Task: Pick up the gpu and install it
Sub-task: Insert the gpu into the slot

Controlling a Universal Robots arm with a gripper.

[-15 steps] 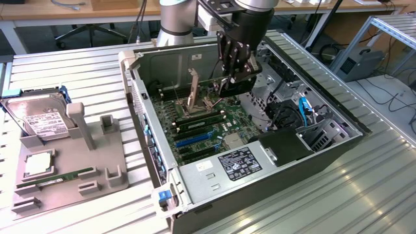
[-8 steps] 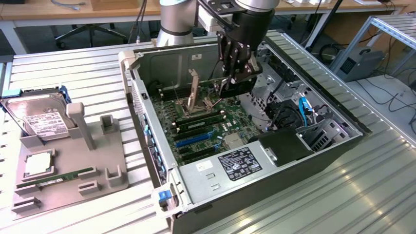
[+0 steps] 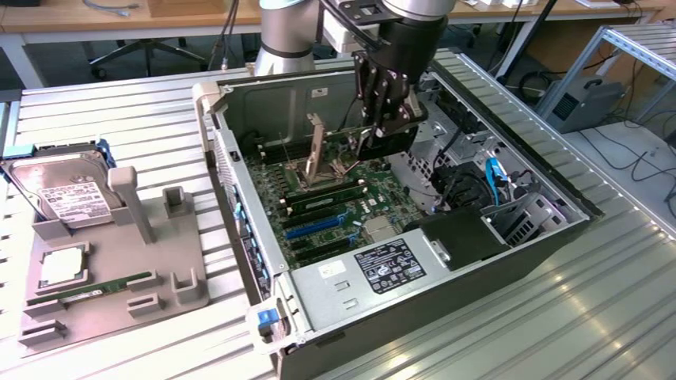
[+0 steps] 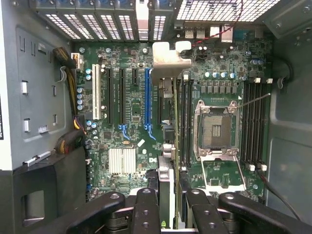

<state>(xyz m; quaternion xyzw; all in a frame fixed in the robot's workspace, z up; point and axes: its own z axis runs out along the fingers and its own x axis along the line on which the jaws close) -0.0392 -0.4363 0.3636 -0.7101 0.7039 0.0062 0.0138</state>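
End effector (image 4: 170, 197) holds gpu (image 4: 168, 58) over motherboard slots (image 4: 147, 97).

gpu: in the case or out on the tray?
In the case. The gpu stands on edge over the motherboard, gripped by the pincer. Whether it is seated: cannot tell.

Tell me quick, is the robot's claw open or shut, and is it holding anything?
Gripper: shut on the gpu, which it holds edge-on over the motherboard.
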